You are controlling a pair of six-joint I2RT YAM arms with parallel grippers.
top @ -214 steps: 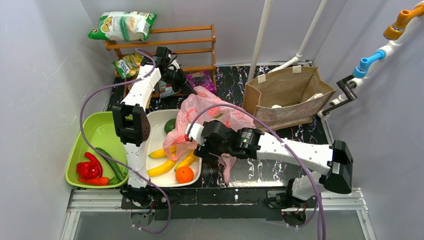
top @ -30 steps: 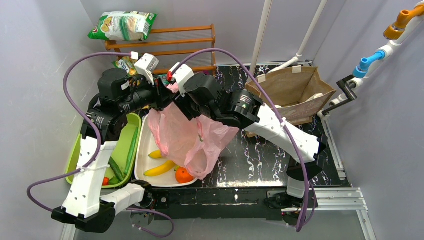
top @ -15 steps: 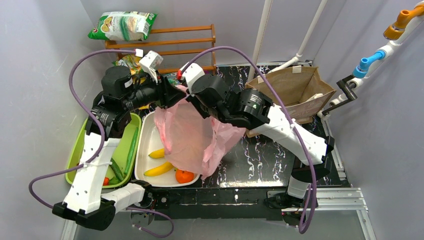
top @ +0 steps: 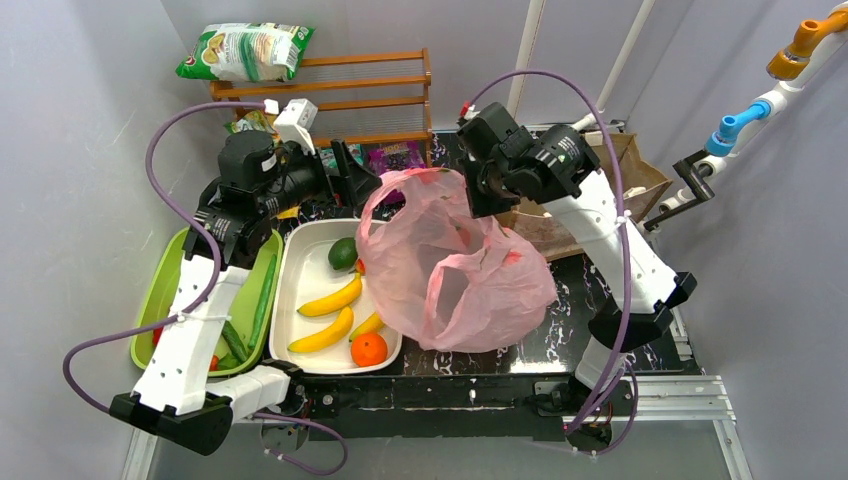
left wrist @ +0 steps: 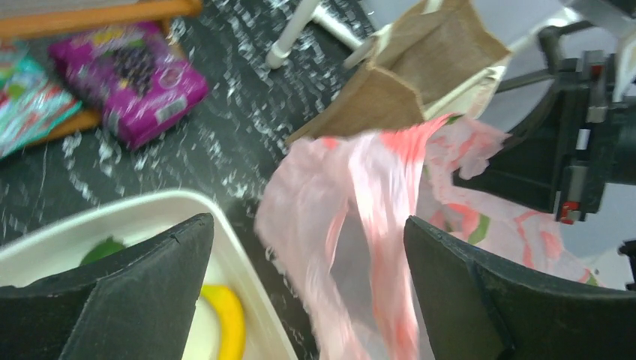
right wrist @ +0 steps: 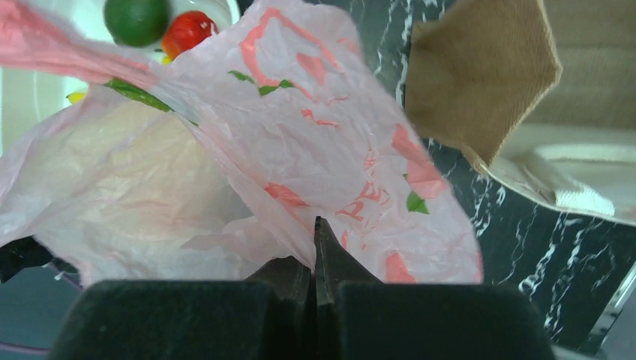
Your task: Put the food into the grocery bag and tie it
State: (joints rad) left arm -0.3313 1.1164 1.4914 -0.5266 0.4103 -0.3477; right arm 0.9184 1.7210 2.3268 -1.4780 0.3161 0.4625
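The pink grocery bag (top: 450, 265) hangs billowed over the table's middle, its top edge pinched in my right gripper (top: 482, 196), which is shut on the thin film (right wrist: 300, 150) at the fingertips (right wrist: 316, 225). My left gripper (top: 355, 185) stands wide open just left of the bag. In the left wrist view a blurred strip of the bag (left wrist: 352, 225) hangs free between the spread fingers (left wrist: 112, 292). The orange (top: 369, 349) and the bananas (top: 335, 298) lie in the white tray (top: 290, 270), left of the bag.
A green fruit (top: 342, 252) lies at the tray's far end. A green bin (top: 175, 262) with vegetables stands at the left. The brown paper bag (top: 590, 170) stands behind the right arm. A wooden rack (top: 330, 80) with snack packets and a purple packet (left wrist: 127, 71) are at the back.
My left gripper has opened and let the bag go. My right gripper has shut on the bag and carried it right, so the bag swung off the tray and ballooned.
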